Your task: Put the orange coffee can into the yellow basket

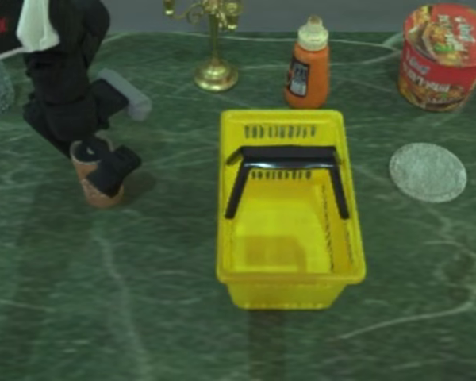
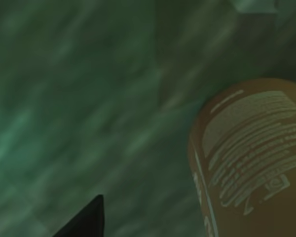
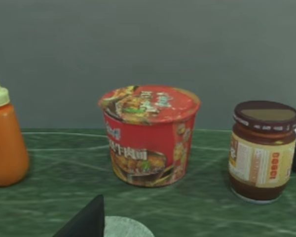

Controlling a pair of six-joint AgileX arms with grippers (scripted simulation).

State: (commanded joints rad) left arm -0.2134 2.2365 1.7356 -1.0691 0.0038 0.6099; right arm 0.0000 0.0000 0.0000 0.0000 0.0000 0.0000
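The left gripper (image 1: 103, 168) is down over the can (image 1: 91, 184) at the table's (image 1: 143, 317) left side, well apart from the basket (image 1: 290, 274), which sits in the middle with its black handles (image 1: 285, 159) folded across the far half of the opening. From above, the black fingers straddle the can's top, but whether they are clamped on it or merely around it I cannot tell – the left wrist view shows only one dark fingertip (image 2: 86, 222) apart from the can's side (image 2: 251, 163), with green table between. The main risk is a poor hold: the can is a smooth, round-walled cylinder, so pads set off-centre or too near the rim could let it roll out or tip as it lifts. The carry also has to clear the basket's near wall, and a low pass could knock the light plastic basket sideways; a release over the handles could leave the can perched on them rather than inside. The can's side is tan-orange with pale printed lines; the basket is bright yellow, rectangular, with slotted walls. The table looks like hard, veined green marble – slippery for anything dropped. Behind stand a brass candlestick (image 1: 214, 48), a soft-looking orange bottle (image 1: 308, 67) and a red noodle cup (image 1: 444, 55). The right gripper (image 3: 86, 222) is parked off to the right, jaws not readable
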